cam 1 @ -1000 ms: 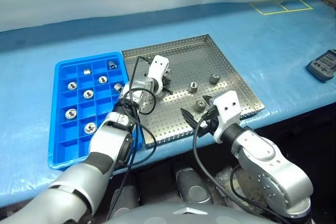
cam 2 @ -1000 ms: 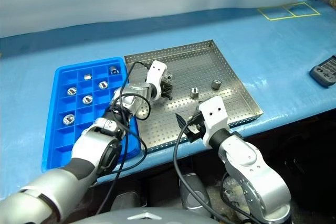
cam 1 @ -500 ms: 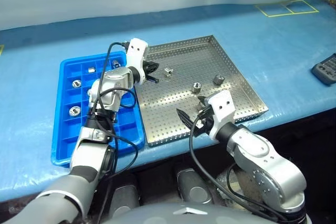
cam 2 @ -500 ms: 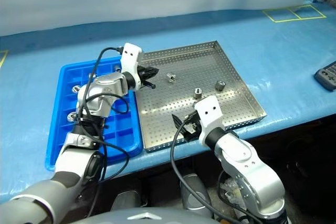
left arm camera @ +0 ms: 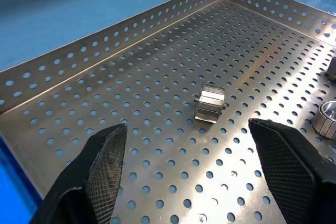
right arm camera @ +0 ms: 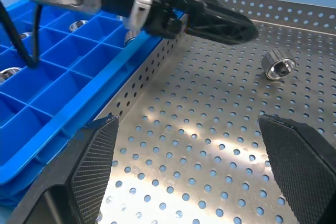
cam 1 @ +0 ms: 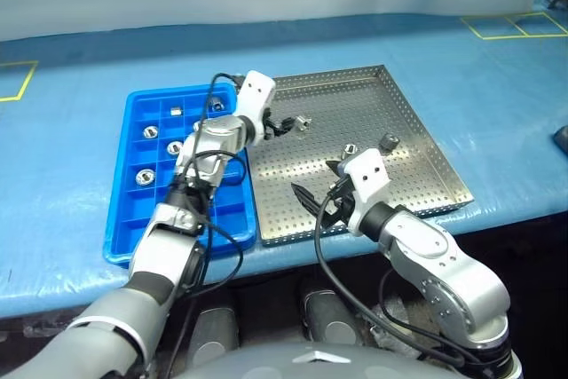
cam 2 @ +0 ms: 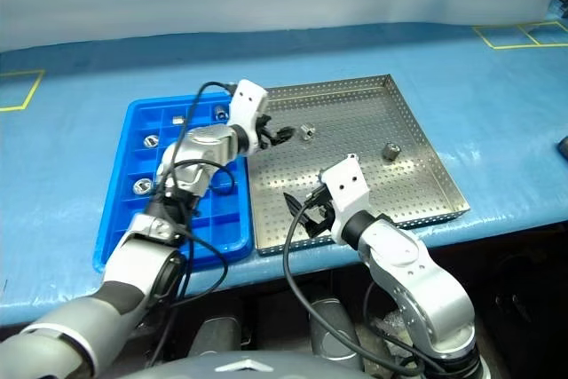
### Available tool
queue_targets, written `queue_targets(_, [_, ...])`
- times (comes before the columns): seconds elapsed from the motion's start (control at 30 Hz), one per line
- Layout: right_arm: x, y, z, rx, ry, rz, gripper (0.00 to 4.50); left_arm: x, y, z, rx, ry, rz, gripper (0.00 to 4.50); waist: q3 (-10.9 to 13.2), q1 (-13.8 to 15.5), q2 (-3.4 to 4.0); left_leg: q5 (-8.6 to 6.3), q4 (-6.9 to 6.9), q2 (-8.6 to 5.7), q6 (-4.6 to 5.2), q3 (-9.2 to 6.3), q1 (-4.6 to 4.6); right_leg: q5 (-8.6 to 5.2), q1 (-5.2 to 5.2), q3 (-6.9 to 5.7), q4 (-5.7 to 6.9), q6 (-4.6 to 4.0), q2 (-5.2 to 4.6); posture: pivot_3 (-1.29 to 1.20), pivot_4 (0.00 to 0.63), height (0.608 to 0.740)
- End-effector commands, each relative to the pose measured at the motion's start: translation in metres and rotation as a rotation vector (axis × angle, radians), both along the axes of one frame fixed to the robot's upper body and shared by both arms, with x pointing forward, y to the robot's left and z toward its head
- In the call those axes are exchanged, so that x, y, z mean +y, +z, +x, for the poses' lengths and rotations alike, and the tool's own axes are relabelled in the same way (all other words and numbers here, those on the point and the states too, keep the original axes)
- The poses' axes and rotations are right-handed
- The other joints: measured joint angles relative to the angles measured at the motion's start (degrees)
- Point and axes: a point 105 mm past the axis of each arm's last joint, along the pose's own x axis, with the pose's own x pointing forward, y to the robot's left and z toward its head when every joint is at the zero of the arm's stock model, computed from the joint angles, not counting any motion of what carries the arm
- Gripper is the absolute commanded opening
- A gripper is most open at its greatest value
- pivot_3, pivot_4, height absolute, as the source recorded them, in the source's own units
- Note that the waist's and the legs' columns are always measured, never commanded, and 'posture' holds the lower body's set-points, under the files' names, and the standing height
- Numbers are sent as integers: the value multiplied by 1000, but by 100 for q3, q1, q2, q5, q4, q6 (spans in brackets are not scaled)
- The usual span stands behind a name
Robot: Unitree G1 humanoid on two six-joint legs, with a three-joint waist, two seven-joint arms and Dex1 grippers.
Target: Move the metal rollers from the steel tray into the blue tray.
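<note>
Dark device (cam 1: 562,138) at table edge, cut off

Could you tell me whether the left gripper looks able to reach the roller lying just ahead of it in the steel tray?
Probably yes: the left gripper is open, and the roller lies on bare steel tray ahead.
</note>
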Motion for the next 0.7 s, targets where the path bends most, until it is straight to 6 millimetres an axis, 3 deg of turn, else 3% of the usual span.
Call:
queue_targets(0.03, [-2, 9, -1, -47, -9, 6, 4500, -20, 12, 10, -67, -29, 32, 3852, 0, 3, 0, 0, -1, 0, 0, 0, 0, 0, -1, 0, 0, 0, 0, -215, 150, 740])
queue_targets(0.33, [-7, 9, -5, -46, -54, 11, 4500, -24, 1, 29, -87, 60, 145, 3852, 0, -141, 0, 0, -4, 0, 0, 0, -7, 0, -7, 1, -2, 1, 1, -271, 150, 740])
queue_targets(0.7, [-10, 10, -7, -51, -75, 12, 4500, -25, -16, 29, -56, 73, 175, 3852, 0, -374, 0, 0, -3, 0, 0, -2, -9, 0, -7, 0, -1, 2, 0, -294, 150, 740])
